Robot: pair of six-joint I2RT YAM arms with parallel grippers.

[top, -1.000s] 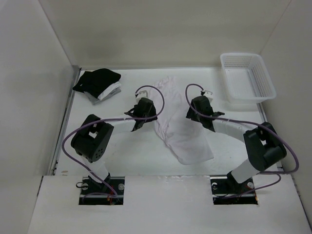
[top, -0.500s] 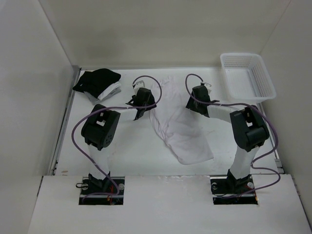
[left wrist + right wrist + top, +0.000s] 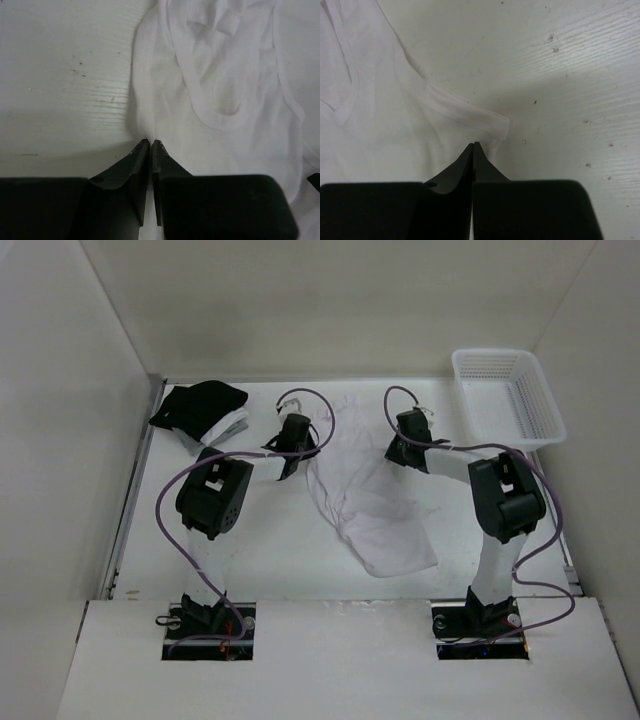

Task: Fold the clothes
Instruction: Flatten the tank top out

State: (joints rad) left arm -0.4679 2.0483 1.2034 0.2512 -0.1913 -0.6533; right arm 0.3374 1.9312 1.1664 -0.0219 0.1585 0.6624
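The clothes (image 3: 372, 502) are one thin white sleeveless top, lying crumpled along the middle of the table. My left gripper (image 3: 306, 453) is at its left edge. In the left wrist view its jaws (image 3: 150, 141) are shut, with the edge of the top (image 3: 225, 80) pinched at their tips. My right gripper (image 3: 394, 454) is at the top's right edge. In the right wrist view its jaws (image 3: 474, 145) are shut on the fabric (image 3: 380, 115), just short of a folded corner (image 3: 497, 122).
A folded black-and-white garment pile (image 3: 200, 410) lies at the back left. A white plastic basket (image 3: 510, 400) stands at the back right. White walls close in the table (image 3: 260, 560) on three sides. Purple cables loop over both arms.
Both arms have reached farther up the table along the top's sides. Both grippers, open before, have shut on its edges.
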